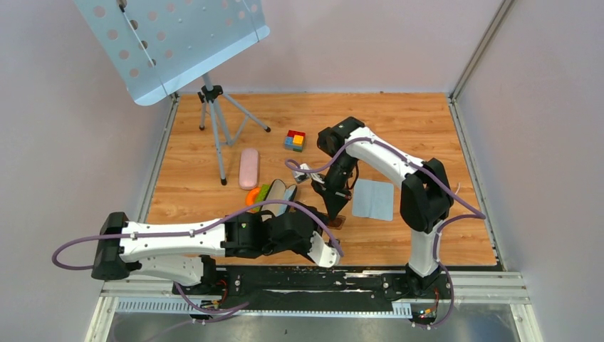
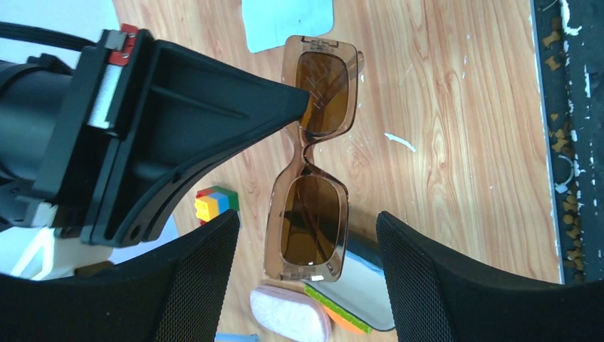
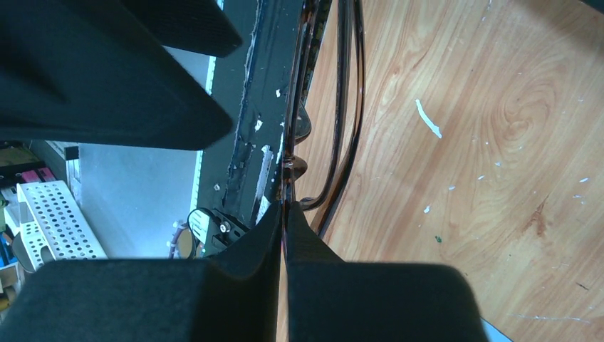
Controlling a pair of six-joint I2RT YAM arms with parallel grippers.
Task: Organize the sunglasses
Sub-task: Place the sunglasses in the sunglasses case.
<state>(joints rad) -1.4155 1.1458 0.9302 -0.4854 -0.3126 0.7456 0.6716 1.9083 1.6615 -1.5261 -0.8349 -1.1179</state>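
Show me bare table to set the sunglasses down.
Bare wood: far right corner, beyond the cloth and right of the block cube; also the strip left of the tripod. Crowded: the middle, around the open case, pink case and right end effector.

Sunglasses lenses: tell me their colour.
The sunglasses have dark amber-brown lenses in a lighter, translucent brown frame. The left wrist view shows this best.
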